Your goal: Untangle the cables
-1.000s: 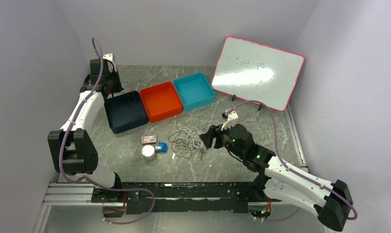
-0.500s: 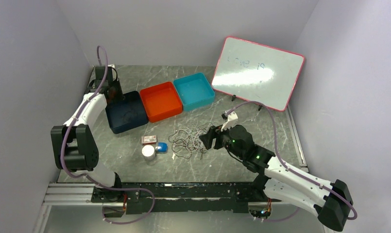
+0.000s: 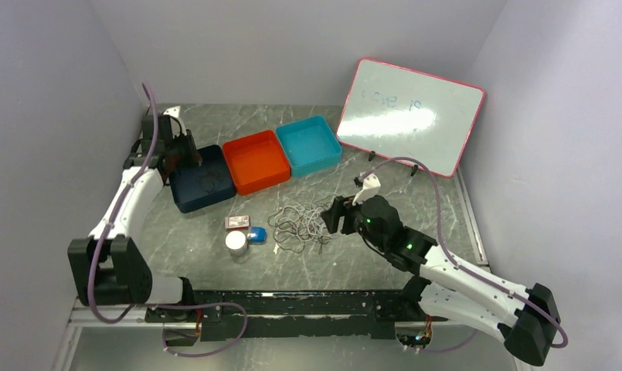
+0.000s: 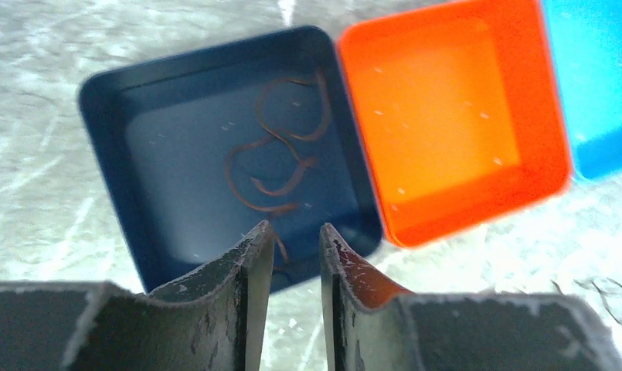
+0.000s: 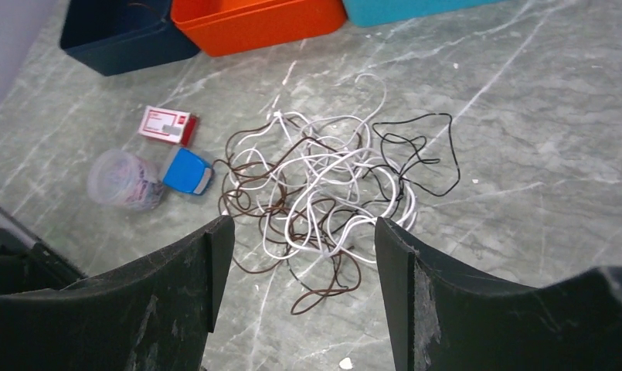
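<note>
Right hand (image 3: pixel 328 219) hangs at edge of cables (image 3: pixel 298 224).

**A:** What blocks the right gripper (image 5: pixel 301 239)?

**B:** The cables (image 5: pixel 323 182) lie heaped just ahead of its wide-parted fingers. In its own camera, a red-and-white box (image 5: pixel 167 125), a blue case (image 5: pixel 187 171) and a clear tub (image 5: pixel 126 179) crowd together on the left. On the right there is only table (image 5: pixel 524 232).

**A:** And the left gripper (image 4: pixel 296 239)?

**B:** The navy bin (image 4: pixel 110 154) sits right below it, walled all round, with one brown cable (image 4: pixel 280 154) on its floor. The orange bin (image 4: pixel 446 116) stands hard against the navy one. The tabletop on the other side is free.
</note>
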`<state>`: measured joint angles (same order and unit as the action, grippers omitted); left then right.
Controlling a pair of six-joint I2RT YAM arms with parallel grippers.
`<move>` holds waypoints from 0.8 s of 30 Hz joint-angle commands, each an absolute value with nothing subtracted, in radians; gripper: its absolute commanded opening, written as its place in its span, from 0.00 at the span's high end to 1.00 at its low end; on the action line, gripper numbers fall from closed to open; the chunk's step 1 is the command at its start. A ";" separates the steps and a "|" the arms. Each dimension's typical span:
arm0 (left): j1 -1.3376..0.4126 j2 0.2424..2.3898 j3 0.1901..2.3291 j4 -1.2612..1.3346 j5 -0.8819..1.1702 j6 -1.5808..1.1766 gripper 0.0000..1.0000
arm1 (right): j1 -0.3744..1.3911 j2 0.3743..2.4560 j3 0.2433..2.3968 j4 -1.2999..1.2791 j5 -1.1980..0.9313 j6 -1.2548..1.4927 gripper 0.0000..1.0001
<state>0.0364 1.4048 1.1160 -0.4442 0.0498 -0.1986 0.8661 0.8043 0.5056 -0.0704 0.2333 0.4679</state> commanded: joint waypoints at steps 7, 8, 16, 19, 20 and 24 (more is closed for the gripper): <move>-0.234 1.156 0.909 -0.430 0.180 -0.343 0.64 | 0.872 0.949 0.675 -0.248 0.260 0.460 0.28; -0.264 1.132 0.880 -0.408 0.192 -0.356 0.63 | 0.872 0.954 0.679 -0.252 0.261 0.463 0.28; -0.544 1.077 0.772 -0.242 0.244 -0.399 0.57 | 0.870 0.968 0.679 -0.301 0.320 0.602 0.30; -0.602 1.126 0.781 -0.232 0.238 -0.377 0.57 | 0.870 0.940 0.642 -0.286 0.300 0.664 0.31; -0.621 1.143 0.788 -0.225 0.237 -0.342 0.57 | 0.870 0.930 0.626 -0.278 0.289 0.681 0.31; -0.713 1.226 0.815 -0.180 0.213 -0.329 0.55 | 0.870 0.892 0.567 -0.240 0.255 0.717 0.31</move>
<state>-0.6388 1.1625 0.7822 -0.2646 0.2127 -0.3649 0.8661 0.9287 0.6186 -0.2672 0.2764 0.6411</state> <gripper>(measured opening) 0.438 0.692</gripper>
